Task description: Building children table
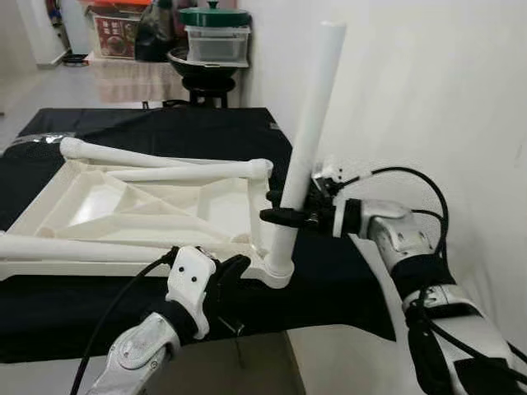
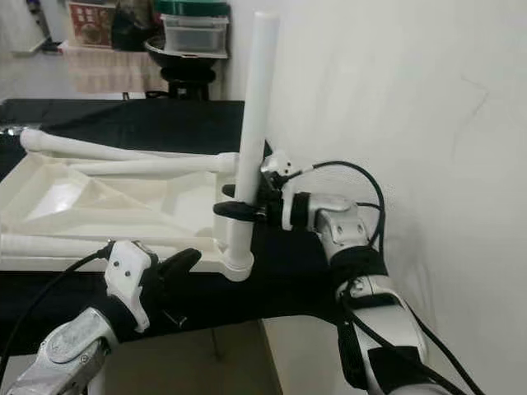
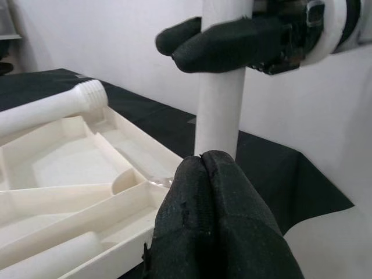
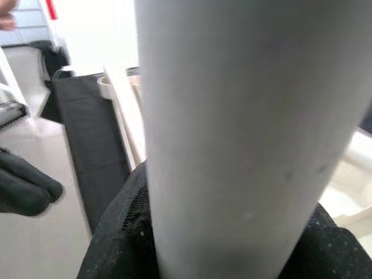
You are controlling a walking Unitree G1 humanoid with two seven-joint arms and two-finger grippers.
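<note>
A white plastic tabletop (image 1: 99, 206) lies upside down on the black cloth. One white leg (image 1: 311, 123) stands upright in its near right corner socket (image 1: 278, 270). My right gripper (image 1: 280, 216) is shut on this leg at about a third of its height. My left gripper (image 1: 229, 276) is shut with nothing in it, its fingers pressed together just left of the socket, beside the tabletop's near edge. Two more legs (image 1: 165, 156) lie across the far part of the tabletop. Another leg (image 1: 74, 247) lies along its near edge.
The black-covered table (image 1: 329, 288) ends just in front of me, and a white wall (image 1: 428, 99) runs close along the right. Beyond the table stand a black stool with stacked containers (image 1: 214, 41) and a cloth-covered shelf (image 1: 123, 74).
</note>
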